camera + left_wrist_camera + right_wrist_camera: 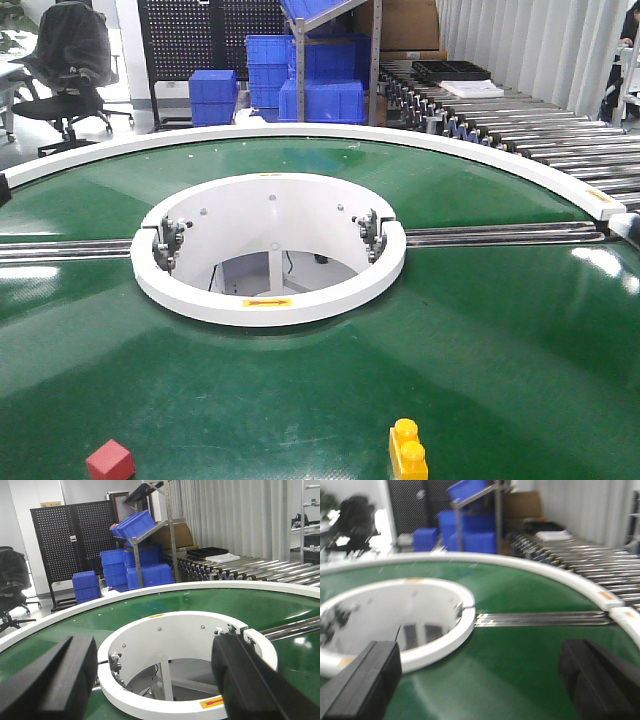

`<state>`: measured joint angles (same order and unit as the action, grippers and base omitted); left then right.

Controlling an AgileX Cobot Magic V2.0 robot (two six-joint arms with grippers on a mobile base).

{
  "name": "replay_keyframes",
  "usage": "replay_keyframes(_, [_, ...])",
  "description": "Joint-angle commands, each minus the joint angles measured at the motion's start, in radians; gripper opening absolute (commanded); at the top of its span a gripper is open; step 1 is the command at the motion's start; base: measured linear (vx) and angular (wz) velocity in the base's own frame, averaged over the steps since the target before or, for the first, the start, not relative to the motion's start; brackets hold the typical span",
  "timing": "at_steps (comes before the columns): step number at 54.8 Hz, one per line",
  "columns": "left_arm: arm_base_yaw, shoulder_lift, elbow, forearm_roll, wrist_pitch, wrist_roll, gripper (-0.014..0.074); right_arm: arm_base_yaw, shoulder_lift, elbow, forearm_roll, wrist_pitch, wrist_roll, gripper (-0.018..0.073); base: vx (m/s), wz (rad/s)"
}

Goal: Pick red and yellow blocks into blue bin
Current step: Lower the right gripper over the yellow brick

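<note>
Blocks lay at the near edge.
Red cube (110, 460) sat near-left, yellow brick (407, 450) near-right, long axis near-to-far; left gripper (155, 680) and right gripper (480, 682) hung spread, empty, seemingly nearest one each; bin unseen.

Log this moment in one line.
left tool open, empty | right tool open, empty | red cube and yellow brick on green belt, apart, untouched | blue bin not in view

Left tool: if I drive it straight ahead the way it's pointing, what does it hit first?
Most likely the white ring: the open left tool aims at it, with only green belt between. Depth is unclear; it might pass into the ring's opening instead.
</note>
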<state>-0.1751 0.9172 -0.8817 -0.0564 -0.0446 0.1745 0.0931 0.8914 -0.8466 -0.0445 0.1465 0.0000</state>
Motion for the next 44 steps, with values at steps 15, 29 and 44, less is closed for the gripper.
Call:
replay_keyframes(15, [-0.002,-0.008,-0.035,-0.009,-0.067,-0.001,0.0587,0.229,0.317,-0.035,0.012,0.064,0.142,0.0658,0.0,0.0])
replay_keyframes(29, [-0.002,-0.008,-0.035,-0.009,-0.065,-0.001,0.0584,0.295,0.489,-0.117,0.015,0.201,0.134,0.062,0.0,0.0])
replay_keyframes(44, [-0.002,-0.008,-0.035,-0.009,-0.063,-0.001,0.0584,0.306,0.68,-0.276,0.014,0.308,0.136,0.0607,0.0,0.0])
